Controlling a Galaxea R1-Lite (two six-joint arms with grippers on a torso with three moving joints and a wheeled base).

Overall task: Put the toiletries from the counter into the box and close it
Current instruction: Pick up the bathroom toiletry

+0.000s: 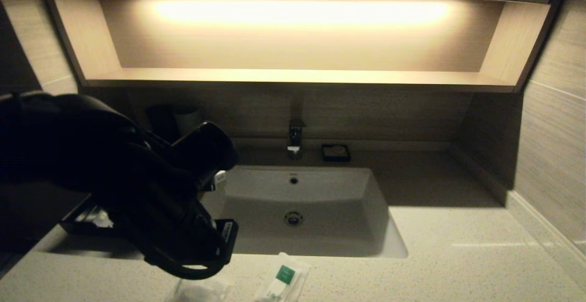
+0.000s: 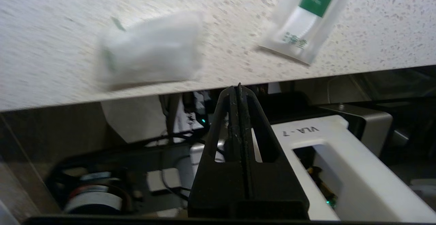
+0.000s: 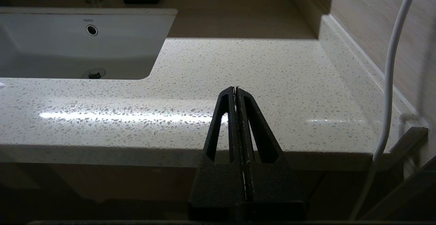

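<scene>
Two toiletries lie on the counter [image 1: 458,256] near its front edge: a flat white packet with a green label [image 1: 284,280] [image 2: 306,20] and a small puffy packet [image 1: 197,293] [image 2: 150,49]. My left gripper [image 2: 238,87] is shut and empty, pointing down at the counter's front edge just short of both packets. My left arm hides most of the black box [image 1: 73,223] to the left of the sink; its drawer tray stands pulled out with something pale lying in it. My right gripper [image 3: 236,89] is shut and empty, held well above counter height at the counter's front edge right of the sink.
The white sink basin [image 1: 320,187] fills the middle of the counter, with a tap [image 1: 295,137] and a small black soap dish [image 1: 335,152] behind it. Dark cups [image 1: 174,119] stand at the back left. A lit wooden shelf [image 1: 297,77] hangs above. A wall [image 1: 549,155] bounds the right side.
</scene>
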